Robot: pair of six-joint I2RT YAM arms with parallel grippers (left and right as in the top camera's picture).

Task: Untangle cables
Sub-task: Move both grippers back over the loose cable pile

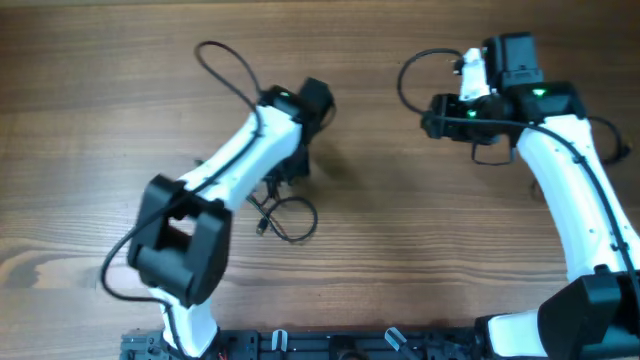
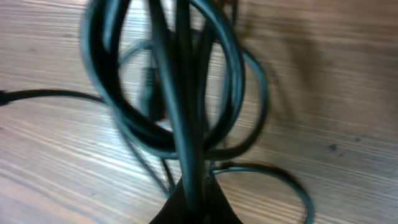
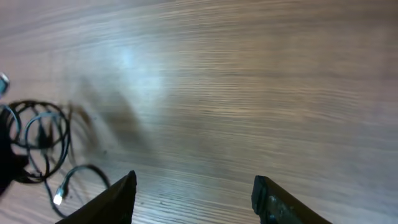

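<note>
The cables are thin black cords in overlapping loops, filling the left wrist view close up. My left gripper is shut on a few of their strands, and the loops hang just over the wooden table. From overhead, the left gripper sits at the top of the cables, whose loose loops trail toward the front. In the right wrist view the cables lie far left, with a silvery plug. My right gripper is open and holds nothing; overhead it is well right of the bundle.
The wooden table spreads under both arms. A thicker black arm wire loops out behind the left arm, and another curls by the right wrist. A dark rail runs along the front edge.
</note>
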